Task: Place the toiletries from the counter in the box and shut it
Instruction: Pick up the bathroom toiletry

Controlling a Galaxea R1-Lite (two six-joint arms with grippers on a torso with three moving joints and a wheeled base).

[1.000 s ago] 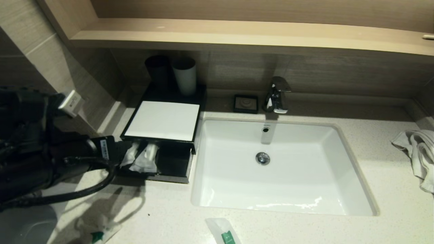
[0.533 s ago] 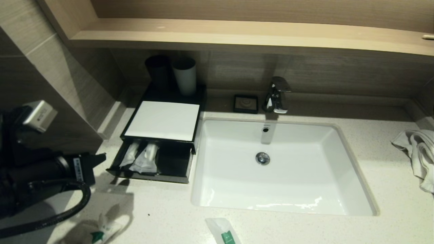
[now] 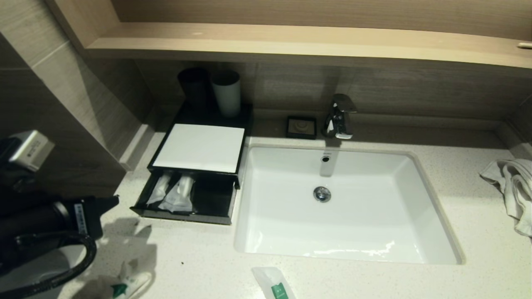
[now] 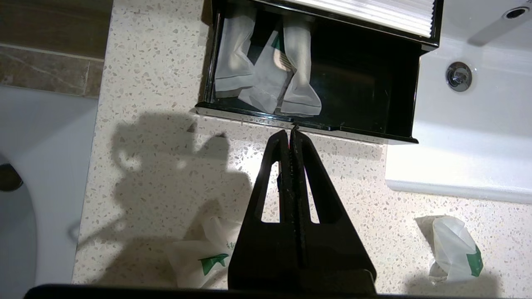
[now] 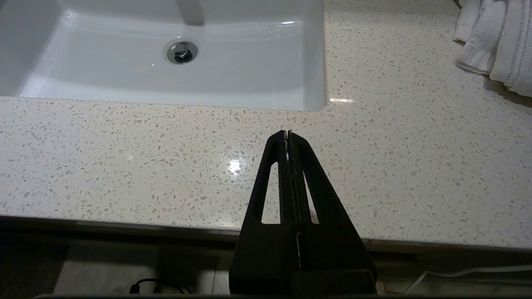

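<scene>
**Two sachets left on the worktop, drawer open**

Two claws show, both pressed shut and holding nothing. The left claw (image 4: 291, 135) hangs above the worktop (image 3: 199, 253), just in front of the open drawer of the box (image 3: 202, 146), its tips together and apart from the drawer's front edge. In the head view the left arm sits at the far left edge, over the worktop's left end.

Near the worktop's front edge, on the left, lies a crumpled sachet with a green label (image 3: 124, 285). Behind it stands the box, black with a white top panel, against the sink's left side; its shallow drawer is pulled out, and several clear-wrapped packets (image 3: 173, 194) lie in the drawer's left half, while the right half is bare. A black cup (image 3: 193, 88) and a white cup (image 3: 227, 93) stand on the box's rear.

A second green-labelled sachet (image 3: 274, 284) lies on the worktop in front of the sink (image 3: 415, 199). A white towel (image 3: 511, 191) lies on the far right.

The right claw (image 5: 287, 133) is parked near the worktop's front edge, in front of the sink's right end.
</scene>
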